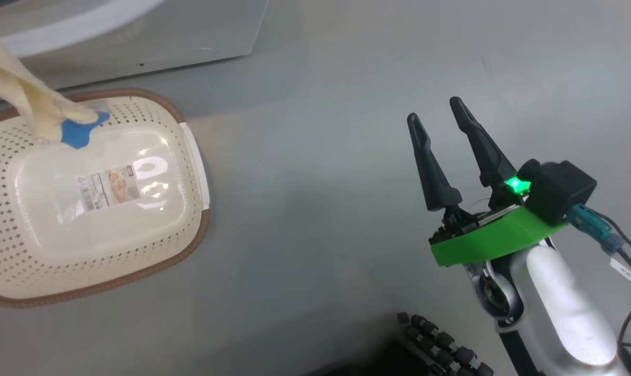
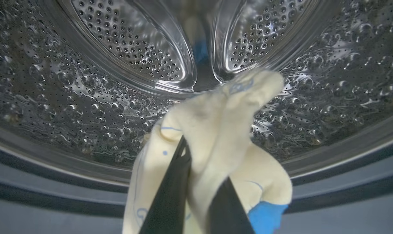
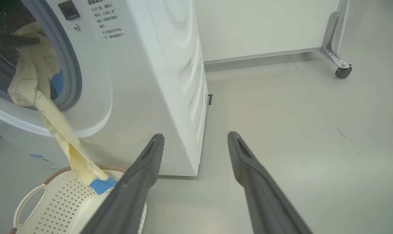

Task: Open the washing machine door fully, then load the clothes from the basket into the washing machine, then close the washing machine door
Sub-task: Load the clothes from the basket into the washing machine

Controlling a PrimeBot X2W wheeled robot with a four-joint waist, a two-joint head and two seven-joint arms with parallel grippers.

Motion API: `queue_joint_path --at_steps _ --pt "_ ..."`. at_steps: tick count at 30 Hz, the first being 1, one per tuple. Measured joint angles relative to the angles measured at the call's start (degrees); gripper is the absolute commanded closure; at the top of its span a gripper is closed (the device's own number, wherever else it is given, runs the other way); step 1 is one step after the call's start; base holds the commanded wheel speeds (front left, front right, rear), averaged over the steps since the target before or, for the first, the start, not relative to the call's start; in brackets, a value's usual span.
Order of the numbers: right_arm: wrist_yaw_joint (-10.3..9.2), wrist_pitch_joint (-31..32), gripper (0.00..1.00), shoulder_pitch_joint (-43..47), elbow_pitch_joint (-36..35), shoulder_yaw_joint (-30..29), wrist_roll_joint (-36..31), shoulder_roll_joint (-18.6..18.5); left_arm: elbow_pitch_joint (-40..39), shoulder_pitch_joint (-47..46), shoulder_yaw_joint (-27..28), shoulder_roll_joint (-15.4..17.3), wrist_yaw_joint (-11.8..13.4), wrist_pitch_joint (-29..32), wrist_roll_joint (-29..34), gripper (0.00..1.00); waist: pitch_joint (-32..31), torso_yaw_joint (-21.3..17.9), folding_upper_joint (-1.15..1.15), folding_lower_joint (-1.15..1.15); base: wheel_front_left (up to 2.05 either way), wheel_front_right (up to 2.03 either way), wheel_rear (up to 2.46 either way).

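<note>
My left fingers (image 2: 182, 159) are pinching the clothes (image 2: 216, 130), holding the cream fabric just in front of the steel drum (image 2: 86, 107) of the washing machine (image 3: 144, 81). In the right wrist view the fabric hangs out of the round opening at the upper left. It is twisted into a long strip, and its blue end lies in the basket (image 1: 44, 261) at the lower left. The basket stands on the floor (image 1: 320, 209) just beside the machine's front. My right fingers (image 1: 429, 162) are spread wide and empty, at the right of the head view, well apart from the basket.
</note>
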Motion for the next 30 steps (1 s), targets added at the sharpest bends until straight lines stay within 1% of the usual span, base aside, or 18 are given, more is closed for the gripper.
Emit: queue_joint_path --at_steps 4,7,10,15,19,20,21,22,25,30 --pt "0.00 0.00 0.00 -1.02 -0.01 0.71 0.59 0.00 2.21 -6.26 -0.31 2.11 -1.71 2.55 0.58 1.00 2.22 -1.25 0.00 0.00 0.00 0.00 0.00" --pt "0.00 0.00 0.00 -1.79 0.03 1.38 1.47 0.01 4.00 -10.13 -0.79 3.48 -2.88 1.68 1.10 1.00 3.69 -2.46 0.00 0.00 0.00 0.00 0.00" --pt "0.00 0.00 0.00 -2.17 -0.11 1.44 2.11 0.00 5.44 -12.83 -1.49 4.50 -3.57 -2.77 2.66 1.00 4.99 -3.50 0.00 0.00 0.00 0.00 0.00" --pt "0.00 0.00 0.00 -2.24 -0.70 1.72 2.30 0.00 6.70 -14.10 -1.55 4.37 -3.47 -13.86 3.80 1.00 6.37 -4.31 0.00 0.00 0.00 0.00 0.00" --pt "0.00 0.00 0.00 -2.83 -0.99 2.01 2.63 0.01 10.50 -14.11 0.58 3.04 -2.89 -18.41 1.40 1.00 6.82 -4.33 0.00 0.00 0.00 0.00 0.00" --pt "0.00 0.00 0.00 -3.08 -0.99 2.07 2.63 0.01 11.44 -14.10 0.86 2.75 -2.69 -18.92 0.89 0.75 6.87 -4.29 0.00 0.00 0.00 0.00 0.00" --pt "0.00 0.00 0.00 -3.28 -0.99 2.07 2.61 0.01 12.37 -14.07 0.80 2.50 -2.67 -19.07 0.75 0.45 6.87 -4.25 0.00 0.00 0.00 0.00 0.00" --pt "0.00 0.00 0.00 -3.35 -0.99 2.07 2.60 0.01 13.18 -14.03 0.88 2.22 -2.63 -19.16 0.68 0.00 6.87 -4.17 0.00 0.00 0.00 0.00 0.00" --pt "0.00 0.00 0.00 -3.35 -0.93 2.05 2.59 0.01 14.36 -13.96 1.30 1.60 -2.53 -19.93 -0.46 0.00 6.76 -4.05 0.00 0.00 0.00 0.00 0.00" --pt "0.00 -0.01 0.00 -3.35 -1.22 1.15 2.02 0.01 16.01 -12.53 0.88 0.92 -2.52 -21.89 -0.63 0.00 6.18 -3.47 0.00 0.00 0.00 0.00 0.00"
